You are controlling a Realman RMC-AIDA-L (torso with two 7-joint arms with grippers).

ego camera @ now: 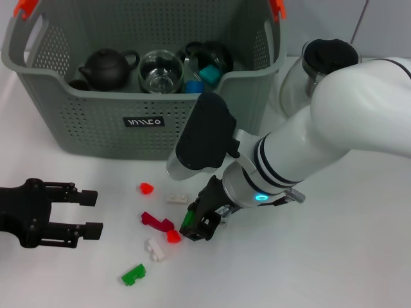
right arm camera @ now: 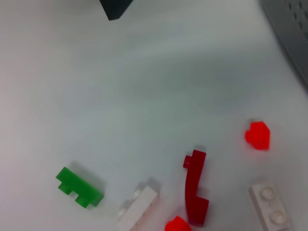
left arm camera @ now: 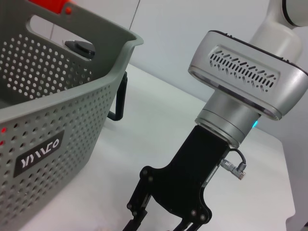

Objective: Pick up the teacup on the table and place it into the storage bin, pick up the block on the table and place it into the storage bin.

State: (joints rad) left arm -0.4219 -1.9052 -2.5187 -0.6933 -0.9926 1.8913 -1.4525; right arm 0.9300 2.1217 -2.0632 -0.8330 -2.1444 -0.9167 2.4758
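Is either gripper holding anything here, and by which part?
The right gripper is still closing on a small green block between its fingertips, low over the table; which part cannot be told. The left gripper is open and empty.

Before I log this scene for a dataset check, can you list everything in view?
storage bin: one, grey perforated, orange clips, back of the table
dark teapot: one, inside the bin, left part
glass cup: one, clear, inside the bin, middle
teal block: one, inside the bin, right part
glass pot: one, black lid, right of the bin
red blocks: three, on the table before the bin
white blocks: two, among the red ones
green block: one, nearest the front edge
left gripper: black, open, over the table at left
right gripper: black, low by the blocks, a green piece between its fingers
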